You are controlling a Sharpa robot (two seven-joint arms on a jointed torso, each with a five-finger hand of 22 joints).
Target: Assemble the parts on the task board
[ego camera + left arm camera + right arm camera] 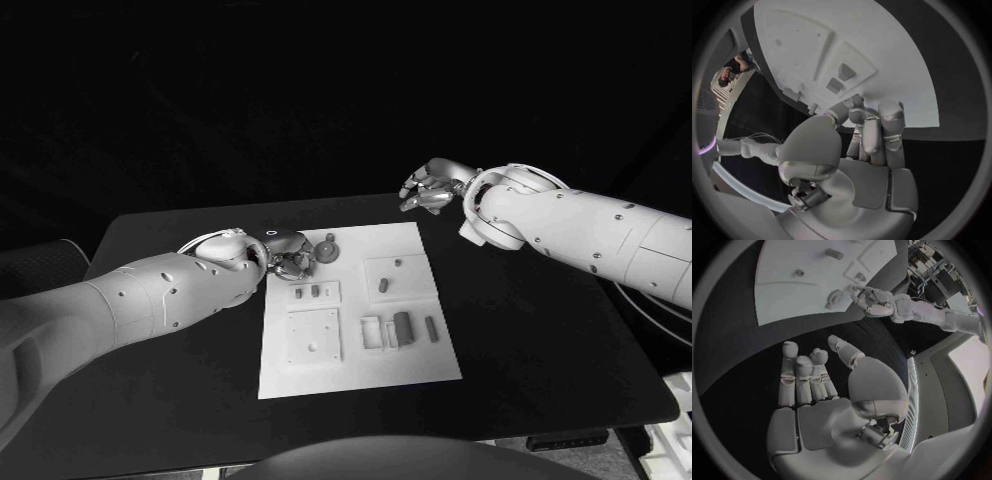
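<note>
A: Left hand (289, 252) is down at the far left corner of the task board (433, 360), fingers curled in over that edge. Is it holding anything?

B: Hard to call. In the left wrist view the fingers (870, 135) are bunched tight together, and I cannot tell whether a part sits between them or not.

A: And the round piece?

B: The round part (327, 249) lies on the board just beside those fingertips, on the side toward the board's middle. Practically touching. So the left hand is by far the nearer one.

A: The right hand (430, 188)?

B: Hovering off the board's far right corner, above the black tabletop (562, 340), well apart from every part. The right wrist view shows its fingers (804, 375) part curled and close together, nothing in them.

A: What else is on the board?

B: Two small pegs (307, 293) stand side by side in a shallow tray just nearer the robot than the left hand. An oblong part (384, 285) lies in the right-hand tray, long axis running near to far. Lower down, a dark block (402, 327) lies with its long axis the same way.

A: Room to work?

B: My read: the left hand needs only a short reach toward the middle for that round part. The pegs stay close by its knuckles, so that is the thing to watch.
</note>
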